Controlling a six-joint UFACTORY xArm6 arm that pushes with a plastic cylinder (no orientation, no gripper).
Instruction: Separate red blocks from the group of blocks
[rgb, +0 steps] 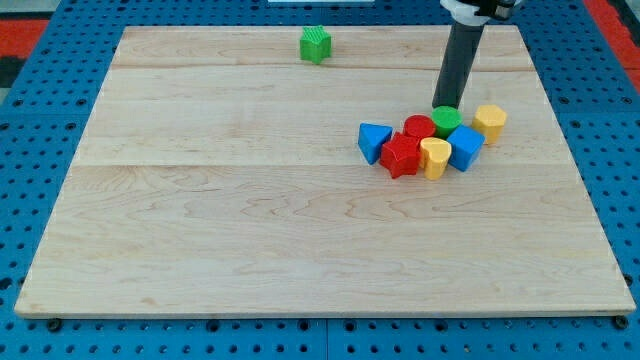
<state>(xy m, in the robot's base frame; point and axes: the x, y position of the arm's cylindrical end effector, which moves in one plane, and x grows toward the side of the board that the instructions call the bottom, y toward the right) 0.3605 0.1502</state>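
**Operator:** Right of centre on the wooden board (200, 230), that's where the group sits. I've got a red cylinder (418, 126) and a red star-shaped block (401, 155) packed in the middle of it, touching each other. My tip (446, 105) is at the view's top edge of the cluster, right against the green round block (447, 120).

**Spotter:** Any pincer state to report?

**Operator:** None. I'm running a bare rod, no pincer at all, so nothing spreads or pinches.

**Spotter:** What worries you?

**Operator:** Everything is wedged. I judge that a push toward the view's bottom from here drives the green one into the yellow block (435, 157) and blue block (465, 148), and they ride along. The blue triangle (373, 141) flanks the reds on the view's left, so a leftward shove drags that too. The second yellow block (490, 121) at the right end may get clipped by the rod.

**Spotter:** Orientation of the reds?

**Operator:** The cylinder stands upright, round face up, with no long axis across the board. The star lies flat; I can't call a clear long axis or heading on it. The lone green block (315, 44) near the top is well apart.
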